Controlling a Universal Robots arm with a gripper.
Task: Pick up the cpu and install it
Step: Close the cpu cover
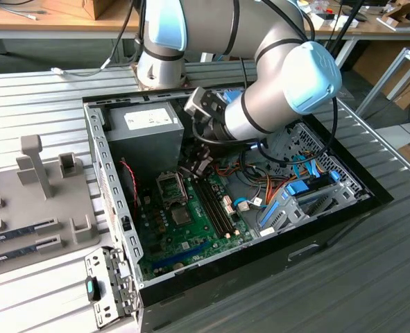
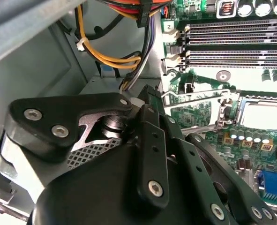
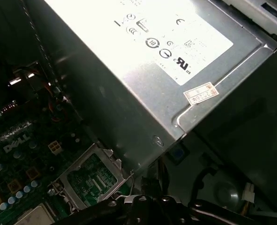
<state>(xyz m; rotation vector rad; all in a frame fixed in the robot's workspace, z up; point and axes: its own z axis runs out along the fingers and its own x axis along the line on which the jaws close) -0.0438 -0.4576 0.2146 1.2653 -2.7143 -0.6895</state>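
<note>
Exterior view: end effector [image 1: 196, 165] state cannot be told; nearby cables [image 1: 234, 168] might be snagged above the socket [image 1: 171, 186].

A ribbed metal table [image 1: 38, 97] carries the open computer case [image 1: 343, 201] around the gripper [image 1: 194, 166], a grey fixture tray [image 1: 24, 229] beside it

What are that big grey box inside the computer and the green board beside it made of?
The grey box looks like bare sheet metal: dull silver, folded edges, a paper label on it. The green board looks like lacquered circuit-board laminate, glossy green and studded with small parts.
</note>
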